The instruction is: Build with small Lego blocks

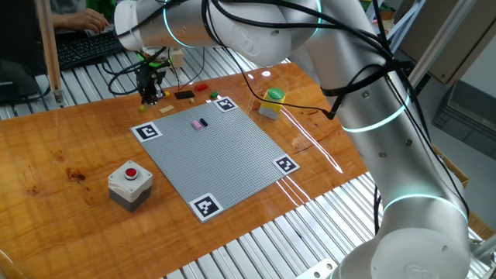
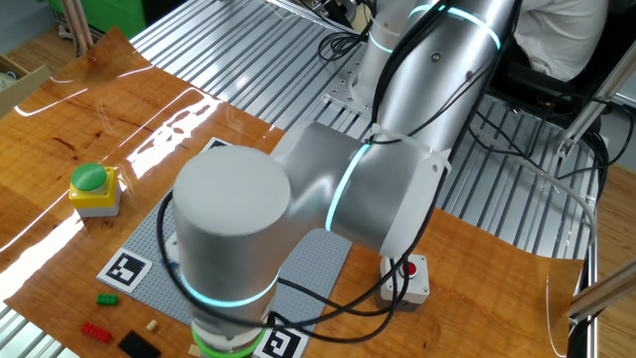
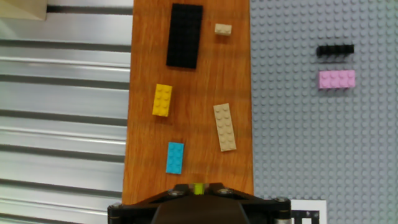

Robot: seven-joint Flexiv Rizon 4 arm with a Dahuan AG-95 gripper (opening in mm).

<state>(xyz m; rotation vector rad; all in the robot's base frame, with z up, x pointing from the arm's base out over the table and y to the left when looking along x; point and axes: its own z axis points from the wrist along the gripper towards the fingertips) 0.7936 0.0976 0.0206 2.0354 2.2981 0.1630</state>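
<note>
In the hand view my gripper (image 3: 198, 188) is slightly open and empty, held above a small yellow-green Lego block (image 3: 198, 187) on the wooden table. Below it lie a blue brick (image 3: 175, 157), a yellow brick (image 3: 162, 99), a long tan brick (image 3: 224, 127), a small tan brick (image 3: 222, 28) and a black plate (image 3: 185, 35). A pink brick (image 3: 336, 79) and a black brick (image 3: 335, 50) sit on the grey baseplate (image 3: 311, 143). In one fixed view the gripper (image 1: 149, 97) hangs just beyond the far left corner of the baseplate (image 1: 225, 163). In the other fixed view the arm hides it.
A yellow box with a green round top (image 1: 272, 102) stands beyond the baseplate's far right corner. A grey box with a red button (image 1: 130, 184) stands near its left. A red brick (image 2: 96, 329) and a green brick (image 2: 104, 299) lie near the table edge. Metal slats border the wood.
</note>
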